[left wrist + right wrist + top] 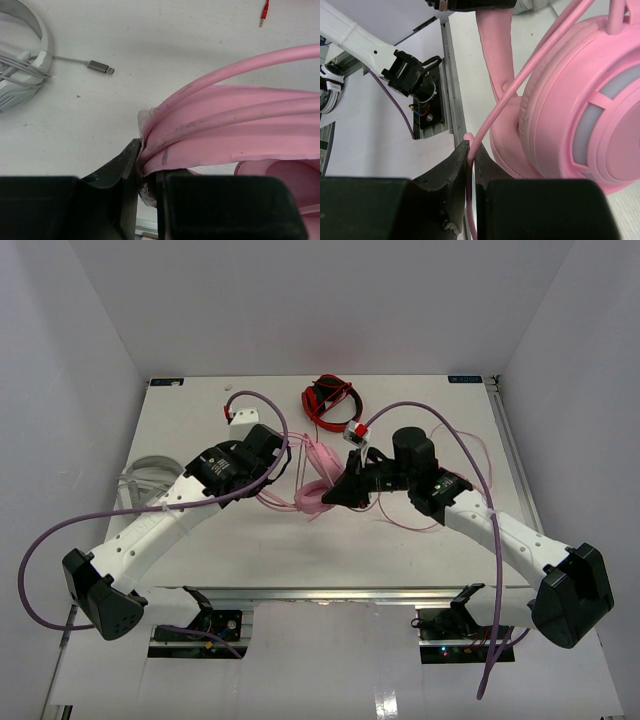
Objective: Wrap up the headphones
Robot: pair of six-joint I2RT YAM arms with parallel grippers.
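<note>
Your left end effector [147, 175] was clamped on the headband [250, 142] of the headphones [315, 492], above the middle of the table [400, 560]. Your right end effector [471, 160] pinched the cable [520, 80]. Too hard a pull could have slid the turns off. Grey-white headphones [140, 480] crowded the left and red-and-black headphones [330, 400] the far side; the near side offered room.

The pale pink headphones [313, 495] are held up well above mid-table. Their thin cable [540, 56] crosses one round padded ear cup [580, 115].

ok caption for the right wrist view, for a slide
Wrist close-up: right gripper shut on the thin pink cable, beside an ear cup of the pale pink headphones
</note>
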